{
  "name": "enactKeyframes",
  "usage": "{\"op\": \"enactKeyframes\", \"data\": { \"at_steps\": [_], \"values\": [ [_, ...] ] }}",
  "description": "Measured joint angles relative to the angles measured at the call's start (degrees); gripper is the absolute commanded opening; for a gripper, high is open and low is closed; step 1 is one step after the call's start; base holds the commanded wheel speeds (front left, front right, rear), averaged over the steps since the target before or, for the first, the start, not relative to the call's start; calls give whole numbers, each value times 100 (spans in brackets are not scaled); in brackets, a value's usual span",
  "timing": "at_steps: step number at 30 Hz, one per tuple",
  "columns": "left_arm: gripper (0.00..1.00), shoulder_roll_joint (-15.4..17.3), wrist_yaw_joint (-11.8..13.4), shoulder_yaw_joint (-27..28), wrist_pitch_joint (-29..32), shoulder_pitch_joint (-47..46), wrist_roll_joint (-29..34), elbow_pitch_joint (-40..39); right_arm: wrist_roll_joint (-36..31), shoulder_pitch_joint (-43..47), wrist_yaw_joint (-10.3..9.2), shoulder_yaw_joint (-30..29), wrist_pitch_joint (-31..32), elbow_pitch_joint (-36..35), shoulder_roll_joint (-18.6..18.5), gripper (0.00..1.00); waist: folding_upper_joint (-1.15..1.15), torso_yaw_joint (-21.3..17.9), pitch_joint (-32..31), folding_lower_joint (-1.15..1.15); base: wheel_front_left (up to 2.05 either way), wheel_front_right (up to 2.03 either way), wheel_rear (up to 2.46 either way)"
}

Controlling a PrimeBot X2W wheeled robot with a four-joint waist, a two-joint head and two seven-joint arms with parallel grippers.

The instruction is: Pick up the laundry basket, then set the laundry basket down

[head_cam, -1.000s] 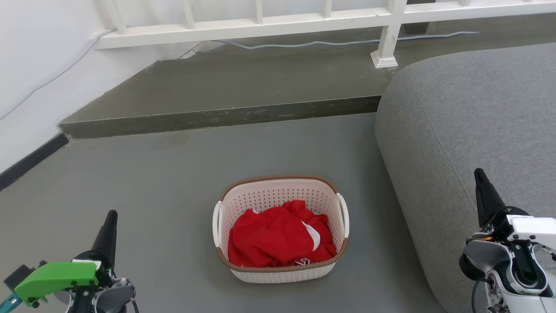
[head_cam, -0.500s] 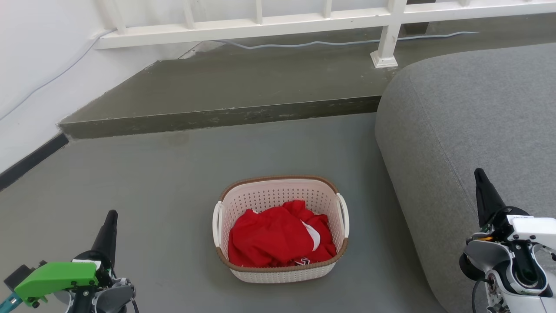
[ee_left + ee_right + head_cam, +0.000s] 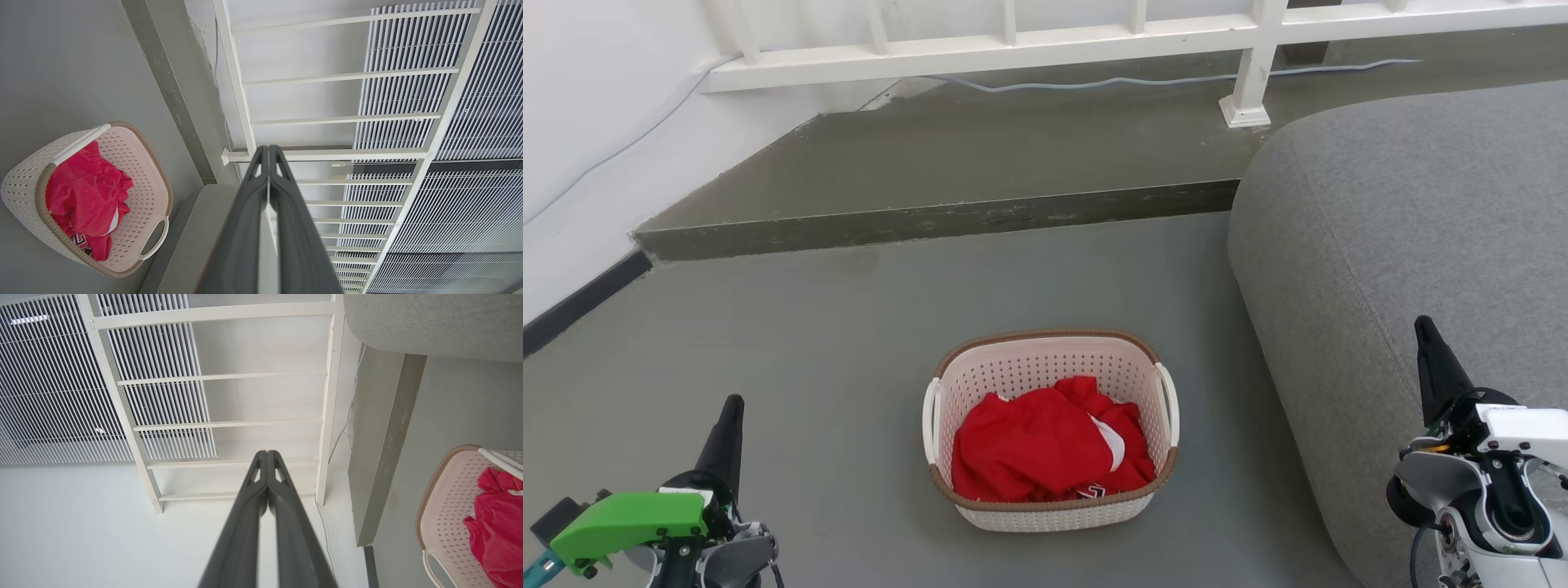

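My left pincer (image 3: 733, 403) is clenched, its two long dark fingers pressed against each other at the tips and gripping only themselves. It hangs at the near left above the grey floor (image 3: 809, 359), pointing away from me. My right pincer (image 3: 1423, 324) is clenched in the same way, fingers closed on each other, at the near right in front of the grey couch (image 3: 1405, 229).

The laundry basket (image 3: 1045, 367) stands upright on the floor between the two pincers and a little farther off than either, well apart from both. It is cream-white with small holes in its walls and a brown rim, and it has a white loop handle on its left side (image 3: 929, 420) and another on its right side (image 3: 1168, 404). A bundle of red clothes (image 3: 1029, 445) lies inside, heaped toward the near wall, with a patch of white cloth showing at its right. The basket sits just left of the couch, with a strip of bare floor between them.

Beyond the basket the floor meets a low raised step (image 3: 931, 220). On the far side of the step stands a white railing (image 3: 1013, 53), with a pale cable (image 3: 1094, 82) trailing along its foot. A white wall (image 3: 588, 106) closes the left side.
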Motion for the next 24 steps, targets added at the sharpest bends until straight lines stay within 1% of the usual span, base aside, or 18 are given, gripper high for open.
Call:
{"op": "enactKeyframes", "data": {
  "at_steps": [24],
  "values": [
    [0, 0, 0, 1, 0, 0, 0, 0, -1, 0, 1, -10, 0, 1, 0, 0, 0, 0, 0, 0, 0, 0, 0]
  ]
}}
